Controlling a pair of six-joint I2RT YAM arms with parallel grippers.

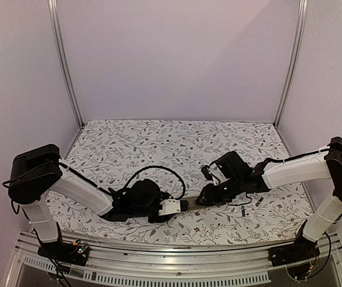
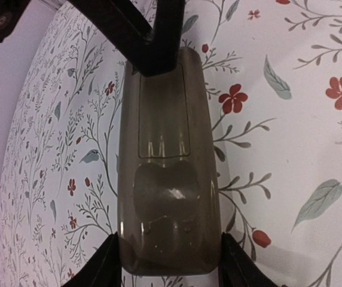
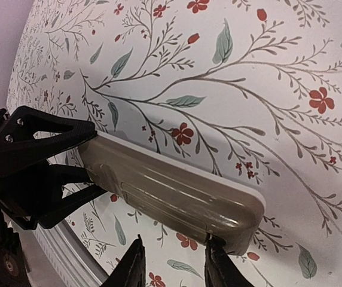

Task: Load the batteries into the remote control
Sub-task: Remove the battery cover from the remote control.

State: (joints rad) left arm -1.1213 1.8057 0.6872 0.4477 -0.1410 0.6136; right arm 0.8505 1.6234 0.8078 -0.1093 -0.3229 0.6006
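1. The desk (image 1: 159, 143) is covered in a white print of grey twigs and small red flowers. It fills the floor of a pale-walled booth.
2. The left arm (image 1: 81, 188) reaches in from the left and the right arm (image 1: 293, 170) from the right. They meet low over the near middle of the desk.
3. The left hand (image 1: 180, 206) pinches one end of the remote (image 1: 190, 204). In its own wrist view, a dark finger (image 2: 108, 266) presses on each long side of that end.
4. The right hand (image 1: 205, 197) is part open at the opposite end, with its fingers (image 3: 134, 263) on either side of the rounded tip.
5. The remote spans the gap between the two hands, near the desk's front edge.
   - Its long axis runs left to right across the desk, one end toward each arm.
   - The grey-beige back faces up toward both wrist cameras. The white face is turned down and shows only as a thin rim.
   - A rectangular outlined panel with small ridges sits on the half toward the right hand.
   - I cannot tell whether the remote touches the desk or hangs just above it.
6. The near battery (image 1: 243, 210) lies on the desk just right of the right hand. The far battery (image 1: 259, 202) lies a little further right. Both are loose, apart from the remote, and too small to show which way they point.
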